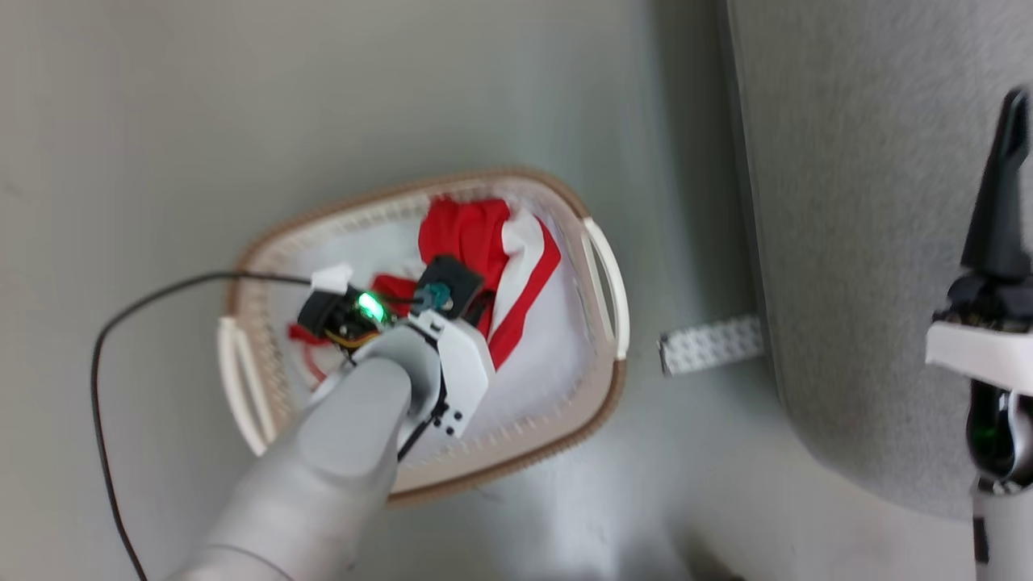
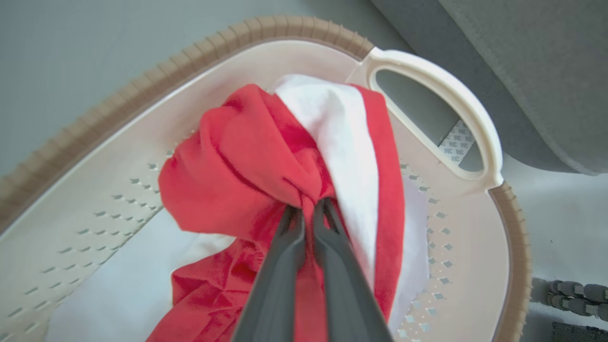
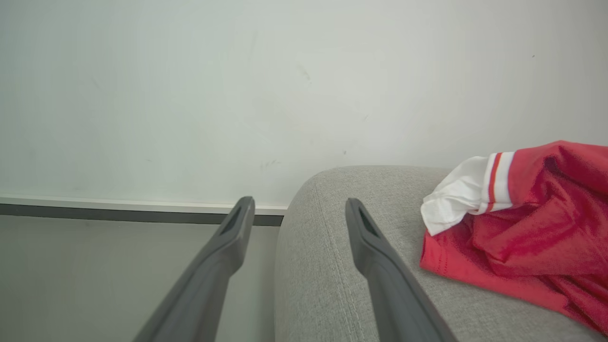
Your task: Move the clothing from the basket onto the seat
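Left gripper [image 2: 308, 208] tips buried in clothing [image 2: 237, 156].

One basket [image 2: 517, 247], one seat [image 1: 871, 242], two end effectors [image 2: 308, 206] [image 3: 299, 209] — two bunches of clothing [image 2: 247, 156] [image 3: 536, 213].

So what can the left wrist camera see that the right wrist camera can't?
Left wrist view's extras: the basket with its pale liner, and the left gripper shut on red clothing inside it. Right wrist view's extras: the open right gripper, a pale wall, and another red garment lying on the sofa. Both share: the grey sofa and red-and-white fabric.
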Motion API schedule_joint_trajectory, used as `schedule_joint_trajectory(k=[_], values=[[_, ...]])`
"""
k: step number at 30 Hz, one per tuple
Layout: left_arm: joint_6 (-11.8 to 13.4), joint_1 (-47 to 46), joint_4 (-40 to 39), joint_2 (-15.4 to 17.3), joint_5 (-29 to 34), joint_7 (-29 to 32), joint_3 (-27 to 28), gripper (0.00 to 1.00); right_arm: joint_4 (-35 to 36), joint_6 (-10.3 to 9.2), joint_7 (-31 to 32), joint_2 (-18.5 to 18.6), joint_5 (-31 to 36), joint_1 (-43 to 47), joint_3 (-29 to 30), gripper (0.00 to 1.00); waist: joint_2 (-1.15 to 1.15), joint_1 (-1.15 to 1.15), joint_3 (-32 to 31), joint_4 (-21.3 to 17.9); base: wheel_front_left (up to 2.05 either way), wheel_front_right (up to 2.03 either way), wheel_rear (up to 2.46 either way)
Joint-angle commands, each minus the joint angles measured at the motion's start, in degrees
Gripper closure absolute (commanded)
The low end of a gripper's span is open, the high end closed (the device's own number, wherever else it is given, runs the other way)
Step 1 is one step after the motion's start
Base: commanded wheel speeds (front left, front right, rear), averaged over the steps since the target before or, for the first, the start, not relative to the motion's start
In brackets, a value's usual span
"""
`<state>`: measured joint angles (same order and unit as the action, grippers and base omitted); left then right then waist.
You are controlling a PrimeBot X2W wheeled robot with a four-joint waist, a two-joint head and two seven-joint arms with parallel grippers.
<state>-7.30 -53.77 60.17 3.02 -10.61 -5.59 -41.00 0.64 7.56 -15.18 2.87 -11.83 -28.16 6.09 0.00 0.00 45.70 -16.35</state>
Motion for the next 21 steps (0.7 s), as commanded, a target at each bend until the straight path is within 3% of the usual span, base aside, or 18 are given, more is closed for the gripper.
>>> schedule_joint_trajectory(k=[1,13,21], values=[[-0.18,1.55,-0.53,-0.1,-1.3,-0.97,-0.17,1.0,-0.6,-0.14,0.05,0.07,1.02,1.59,0.35,0.0,0.0,0.0,-7.04,3.55,0.0,0.0,0.0],[-0.08,10.2,-8.69,-0.07,-12.48,-4.56,-0.11,1.0,-4.98,-0.14,0.05,0.08,4.19,10.28,1.38,0.0,0.0,0.0,-24.58,8.78,0.0,0.0,0.0],[2.28,15.35,-16.54,1.86,-16.13,-4.44,2.79,1.0,-7.39,-0.15,0.06,0.07,5.36,15.85,1.61,0.0,0.0,0.0,-32.92,10.9,0.0,0.0,0.0]])
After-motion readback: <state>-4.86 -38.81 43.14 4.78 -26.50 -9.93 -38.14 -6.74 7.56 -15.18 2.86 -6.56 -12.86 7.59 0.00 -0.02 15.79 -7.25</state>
